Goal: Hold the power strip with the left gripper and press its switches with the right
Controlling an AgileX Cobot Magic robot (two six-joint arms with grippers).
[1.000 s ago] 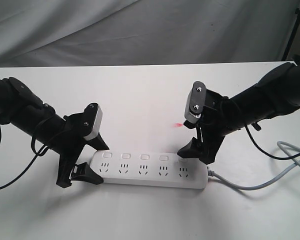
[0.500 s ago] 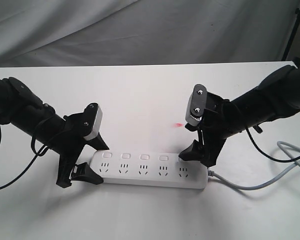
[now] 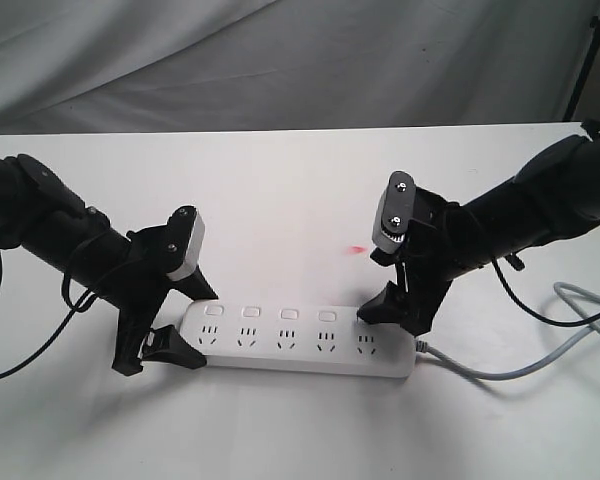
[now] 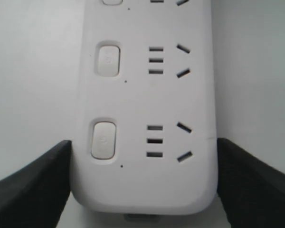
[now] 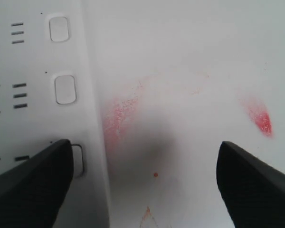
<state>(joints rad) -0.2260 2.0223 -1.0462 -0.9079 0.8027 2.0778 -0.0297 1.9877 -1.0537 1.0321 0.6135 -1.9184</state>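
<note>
The white power strip (image 3: 300, 342) lies flat near the table's front. My left gripper (image 3: 193, 328) is shut on its left end, one black finger (image 4: 35, 183) against each long side of the strip (image 4: 142, 109). Several square switches (image 3: 289, 314) show in a row; three of them (image 4: 107, 59) appear in the left wrist view. My right gripper (image 3: 393, 314) stands open over the strip's right end. One of its fingers (image 5: 31, 183) partly covers the end switch (image 5: 78, 160), and I cannot tell if it touches. The other finger hangs over bare table.
The strip's grey cable (image 3: 520, 372) runs off to the right and loops near the table edge. A red smear (image 3: 355, 249) marks the white table behind the strip and also shows as a red smear (image 5: 260, 119) in the right wrist view. Grey cloth hangs behind the table.
My right gripper has shifted slightly to the right and a little lower over the strip's right end. The left gripper and the strip have not moved.
</note>
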